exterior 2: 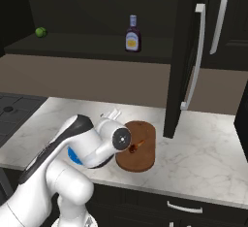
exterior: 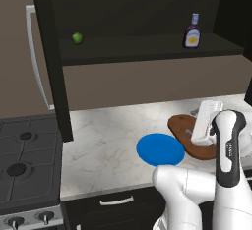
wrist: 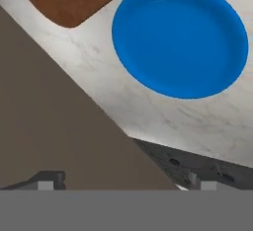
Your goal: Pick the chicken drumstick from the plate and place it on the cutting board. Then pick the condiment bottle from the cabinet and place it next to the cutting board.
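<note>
- The chicken drumstick (exterior 2: 137,145) lies on the cutting board (exterior 2: 145,159), near the board's middle, partly hidden by the arm's wrist in the right base view.
- The plate (exterior: 160,149) sits bare on the counter (exterior: 106,138), just beside the cutting board on its stove side.
- The claw (wrist: 123,184) hangs above the counter near the cutting board, its jaws spread wide and holding nothing.
- The condiment bottle (exterior: 192,31) stands upright on the shelf of the cabinet (exterior: 138,8), high above the cutting board.
- A small green fruit (exterior: 77,38) rests on the same shelf, well apart from the bottle.
</note>
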